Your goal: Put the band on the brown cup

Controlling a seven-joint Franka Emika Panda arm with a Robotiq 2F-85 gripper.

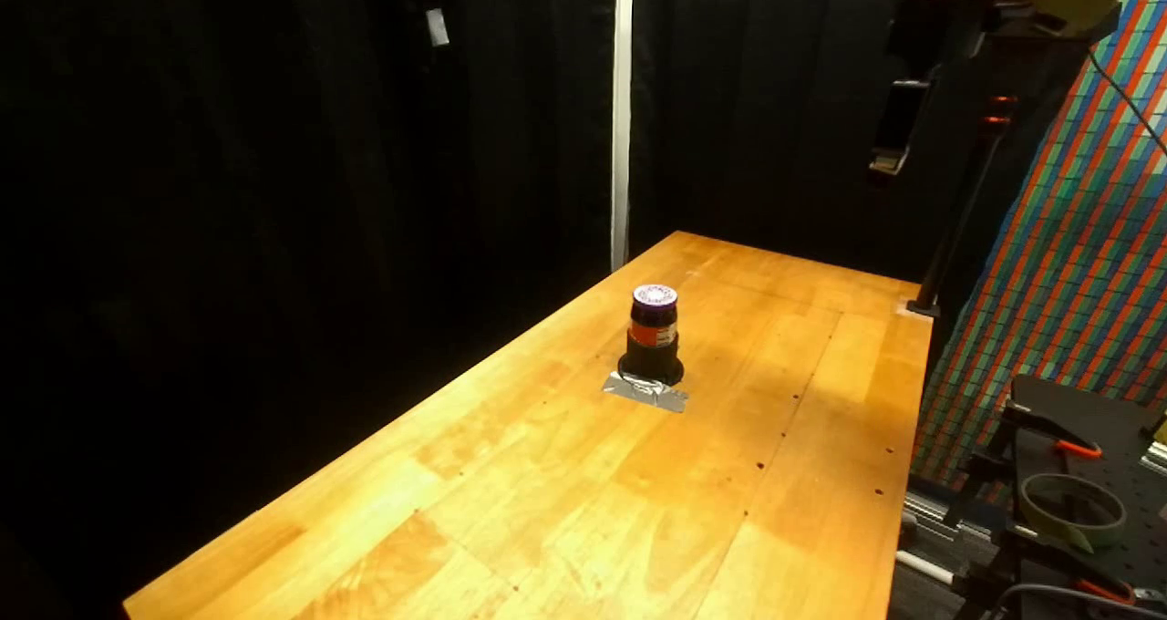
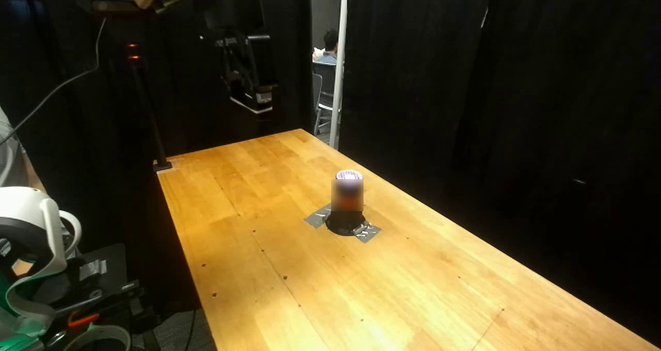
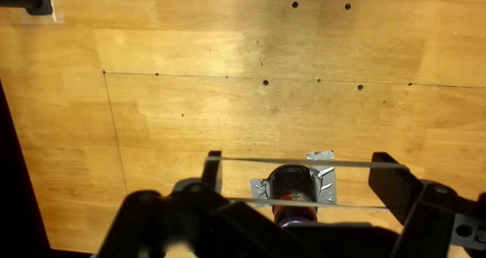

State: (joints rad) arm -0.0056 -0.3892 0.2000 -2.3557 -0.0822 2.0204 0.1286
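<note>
The brown cup (image 1: 653,332) stands upright on the table in a black round holder (image 1: 653,361). It has an orange-brown middle and a white, purple-edged top. It also shows in an exterior view (image 2: 348,202), partly blurred, and in the wrist view (image 3: 295,213), where its top is hidden by the gripper. My gripper (image 3: 300,161) is open, with the pale band (image 3: 349,163) stretched around both fingers in two strands. In both exterior views the gripper (image 1: 889,157) (image 2: 252,97) hangs above the table, well apart from the cup.
Grey tape (image 1: 649,394) fixes the holder to the wooden table (image 1: 583,511). A thin black pole (image 2: 150,118) stands at a far table corner. Black curtains surround the table. A dark side surface with a tape roll (image 1: 1071,511) lies beyond one table edge.
</note>
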